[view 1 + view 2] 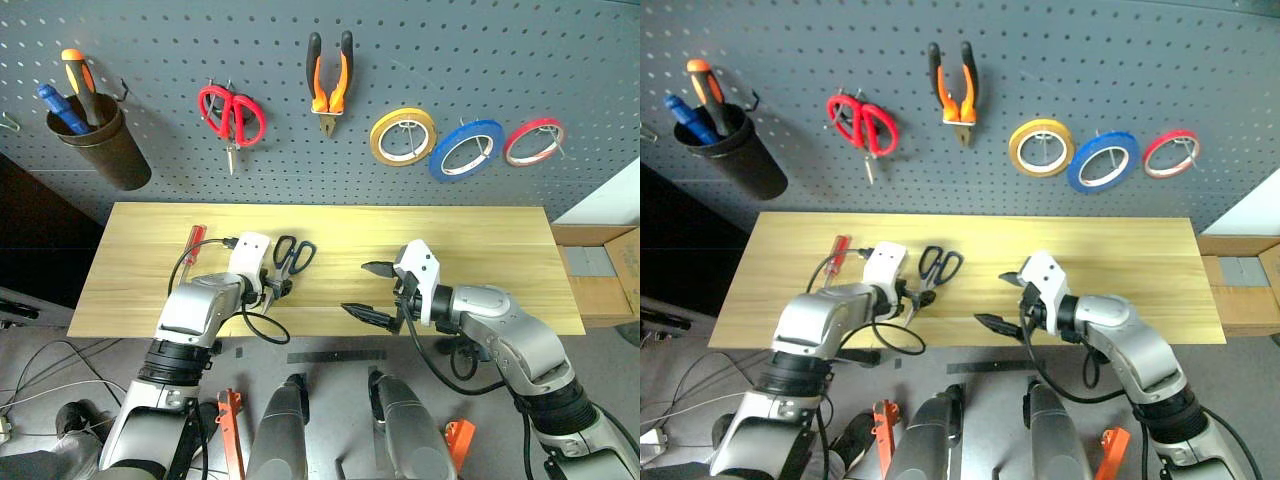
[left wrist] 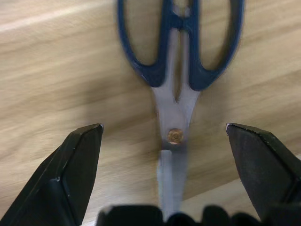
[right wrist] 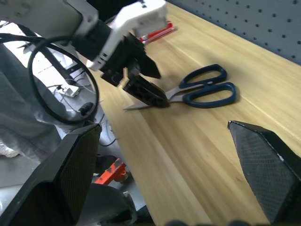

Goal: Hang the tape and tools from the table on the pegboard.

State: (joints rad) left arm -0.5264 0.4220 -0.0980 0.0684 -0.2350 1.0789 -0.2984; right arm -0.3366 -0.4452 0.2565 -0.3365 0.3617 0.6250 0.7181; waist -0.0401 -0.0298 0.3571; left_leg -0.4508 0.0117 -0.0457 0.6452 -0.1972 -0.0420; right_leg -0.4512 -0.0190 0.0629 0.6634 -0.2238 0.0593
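The left claw (image 3: 143, 82) hangs wide open over the blades of the blue-handled scissors (image 1: 293, 256) lying flat on the table (image 1: 480, 240), fingers (image 2: 77, 160) either side, not gripping. The right claw (image 1: 372, 292) gapes empty nearby. The screwdriver (image 1: 194, 241) lies on the table; pliers (image 1: 330, 82) and blue tape (image 1: 465, 149) hang on the pegboard (image 1: 160, 60).

Head views high, facing pegboard (image 1: 300, 150); wrist views close, sharing scissors (image 2: 181, 70).

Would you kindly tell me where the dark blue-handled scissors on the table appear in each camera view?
Left eye: blue scissors left of centre on the table, by the left gripper.
Right eye: same spot.
Left wrist: between the open fingers.
Right wrist: upper middle.
Shared landmark: the left gripper over the blades.
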